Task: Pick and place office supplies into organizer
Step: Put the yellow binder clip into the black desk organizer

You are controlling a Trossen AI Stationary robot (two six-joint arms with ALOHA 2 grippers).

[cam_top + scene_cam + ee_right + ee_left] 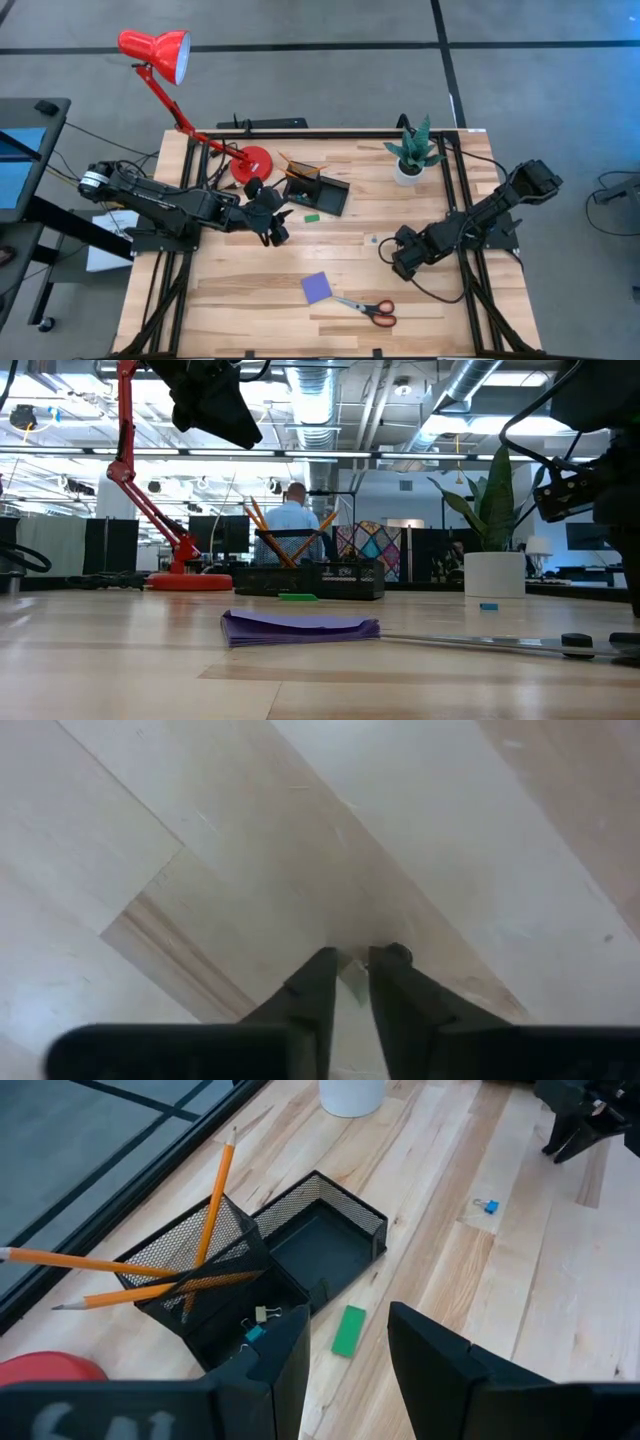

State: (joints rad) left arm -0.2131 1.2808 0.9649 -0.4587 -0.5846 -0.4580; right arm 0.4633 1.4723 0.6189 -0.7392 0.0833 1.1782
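We work at a wooden table (pixel 240 300) with a red desk lamp (pixel 160 55) at the far left and a potted plant (pixel 412 152) at the far right. The black mesh organizer (pixel 318 190) sits near the lamp base; its tall section holds orange pencils (pixel 190 1270) leaning at angles, and a small clip lies in a low compartment. Our left gripper (pixel 345 1360) hangs above the table just beside the organizer, its fingers spread apart and empty. Our right gripper (pixel 350 982) is down at the bare wood, well apart from the organizer, its fingers nearly pressed together with a small pale thing between the tips; we cannot tell what it is. The purple notepad (pixel 317 288) lies flat at the near middle, the red-handled scissors (pixel 368 309) just beside it. The green eraser (pixel 349 1330) lies on the wood just beside the organizer, and a tiny blue clip (pixel 486 1205) rests farther off.
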